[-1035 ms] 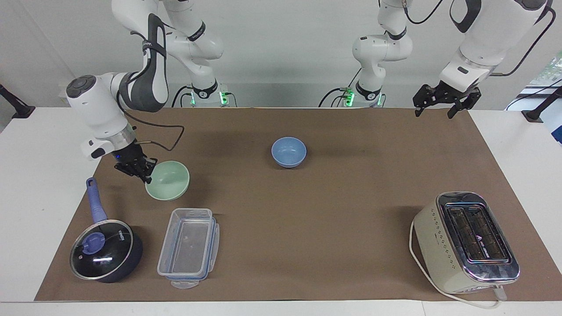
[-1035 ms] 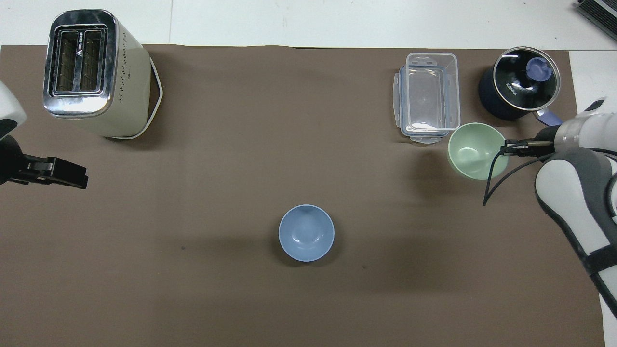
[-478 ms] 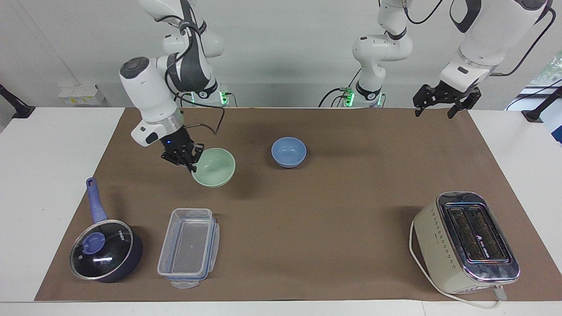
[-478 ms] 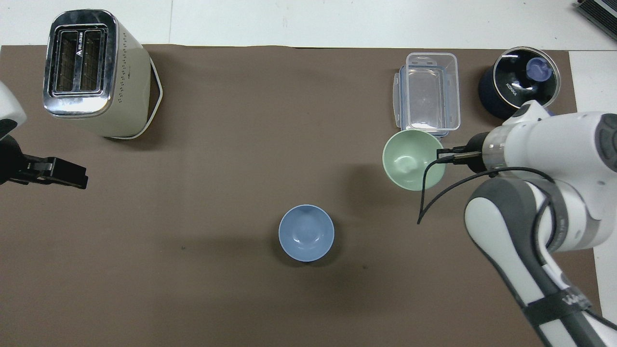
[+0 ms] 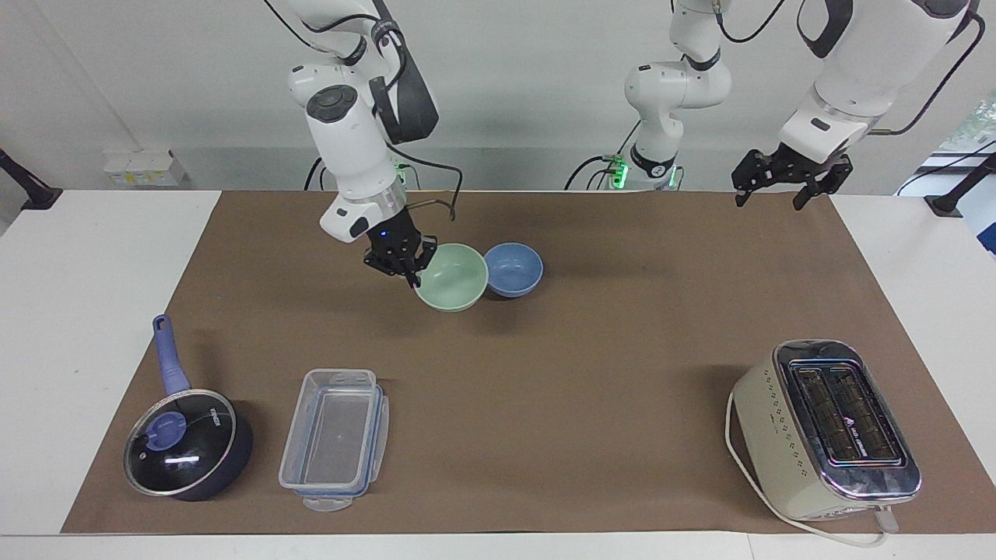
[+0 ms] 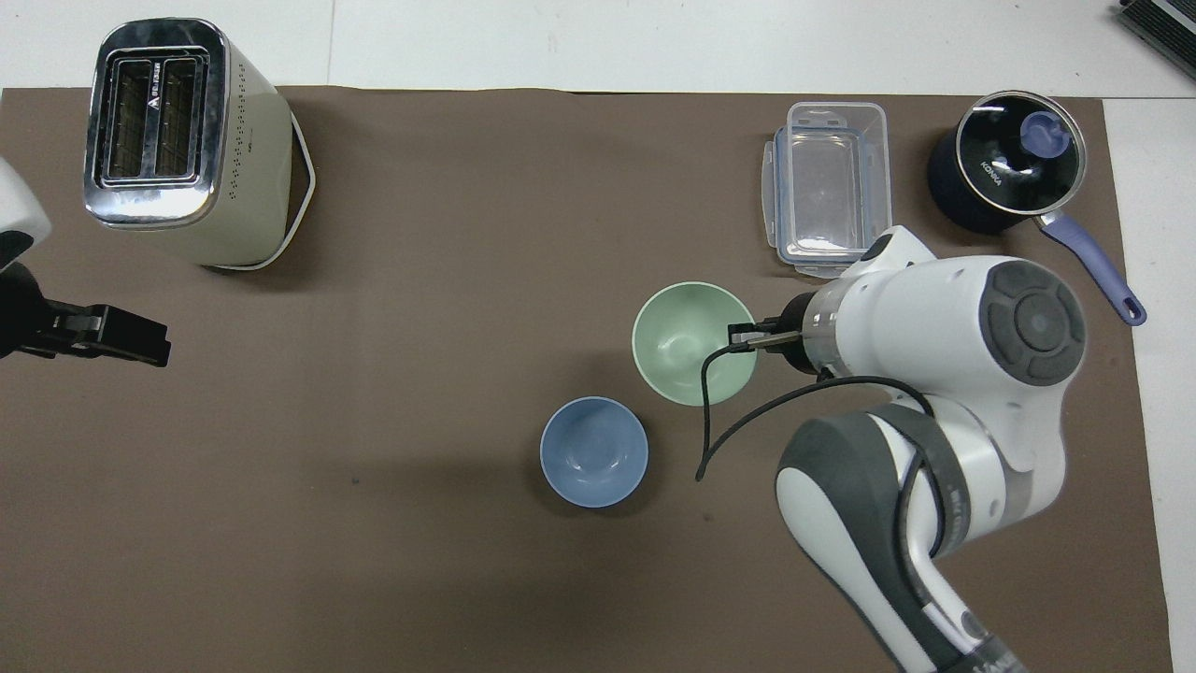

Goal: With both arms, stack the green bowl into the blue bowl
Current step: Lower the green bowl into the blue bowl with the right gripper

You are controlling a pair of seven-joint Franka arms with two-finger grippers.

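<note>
1. Since a second ago the right gripper (image 5: 410, 272) has carried the green bowl (image 5: 451, 287) from beside the clear container (image 5: 334, 437) toward the middle of the bench (image 5: 78, 257); its jaws are pinching the bowl's rim on the side toward the right arm's end.
2. Raised off the brown mat (image 5: 560, 373), the green bowl hangs tilted from the jaws, its mouth upward, just beside the blue bowl (image 5: 511, 269); in the facing view the two rims overlap, while the overhead view shows a gap between them.
3. Standing on the mat near the middle of the bench, the blue bowl is upright and unmoved.
4. From its base the right arm bends over the mat, its wrist angled downward and toward the blue bowl, a black cable looping off the wrist.
5. Over the mat's corner at the left arm's end, the left gripper (image 5: 782, 189) waits in the air as before, jaws spread and holding nothing.
6. Farther from the robots, the toaster (image 5: 825, 428) sits at the left arm's end; the clear container and the lidded pot (image 5: 187, 455) with its blue handle sit at the right arm's end.
</note>
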